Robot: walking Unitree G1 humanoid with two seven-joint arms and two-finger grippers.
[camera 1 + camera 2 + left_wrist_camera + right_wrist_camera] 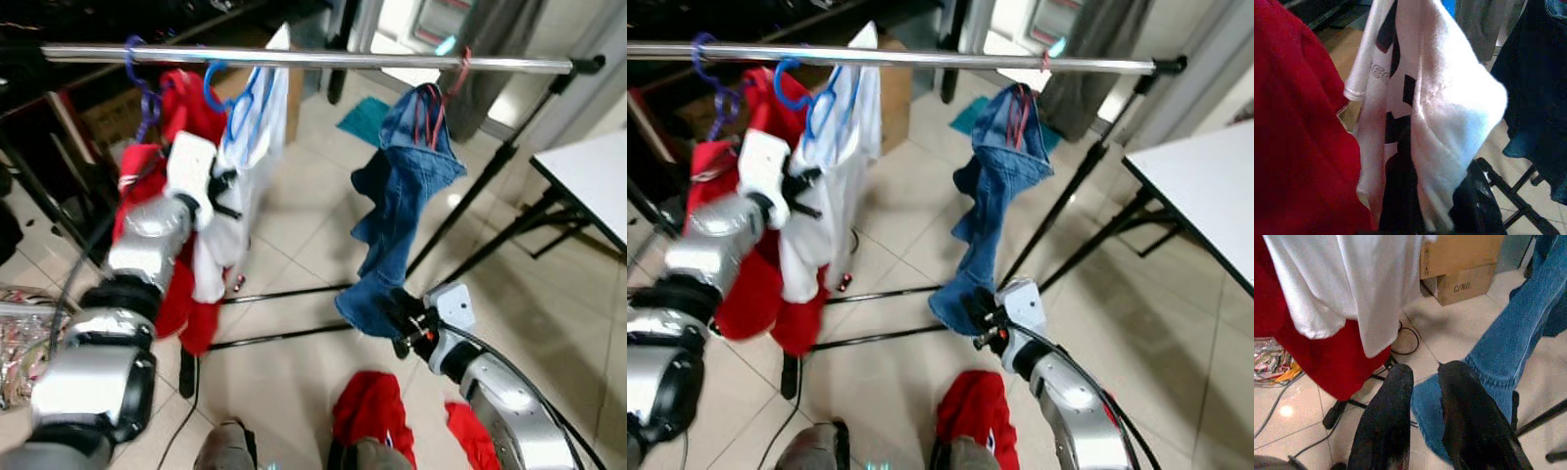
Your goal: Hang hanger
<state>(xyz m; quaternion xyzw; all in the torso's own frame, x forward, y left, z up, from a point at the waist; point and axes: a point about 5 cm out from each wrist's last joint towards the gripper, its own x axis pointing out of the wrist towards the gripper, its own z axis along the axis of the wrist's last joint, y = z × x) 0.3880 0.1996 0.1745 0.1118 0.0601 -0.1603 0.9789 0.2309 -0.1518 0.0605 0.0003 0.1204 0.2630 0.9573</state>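
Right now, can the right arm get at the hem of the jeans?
Probably yes: the right gripper sits right at the jeans hem, jaws apart with the denim edge between them, and nothing else is in the way.

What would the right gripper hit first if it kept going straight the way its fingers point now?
Most likely the blue jeans: in the right wrist view the right gripper points at the hem of the hanging leg, just past its fingertips. Depth is hard to judge, so whether they touch is unclear.

Metal rail (313, 59) carries hangers (220, 93); red cloth (370, 406) on tiled floor (294, 225).
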